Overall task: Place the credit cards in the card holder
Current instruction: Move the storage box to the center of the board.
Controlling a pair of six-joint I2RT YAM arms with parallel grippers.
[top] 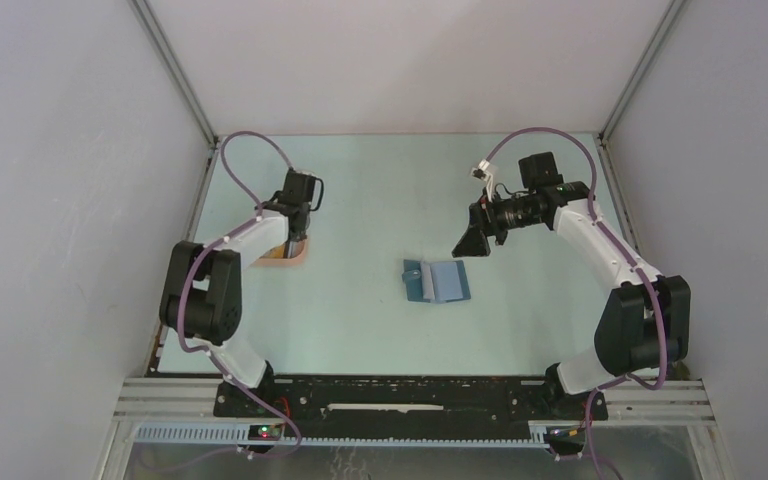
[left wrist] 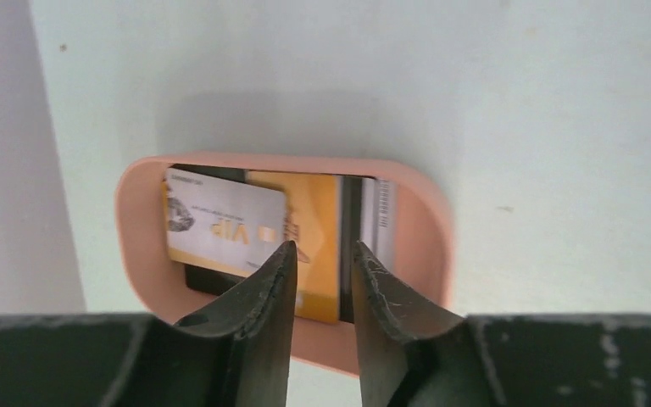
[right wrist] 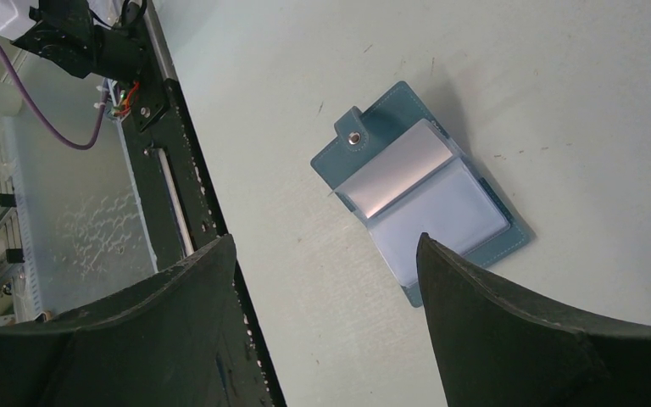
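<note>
The credit cards lie stacked in a salmon-pink tray: a whitish VIP card on top at the left, a yellow-orange card under it, a black card at the bottom. My left gripper hangs just above them with a narrow gap between its jaws, holding nothing. The yellow-orange card's edge shows in that gap. The dark-blue card holder lies open on the table, light-blue slots up. My right gripper is wide open above it, empty.
The pink tray sits on the left part of the table, a little way in from the side wall. My right gripper hovers just right of and behind the holder. The black base rail runs along the near edge.
</note>
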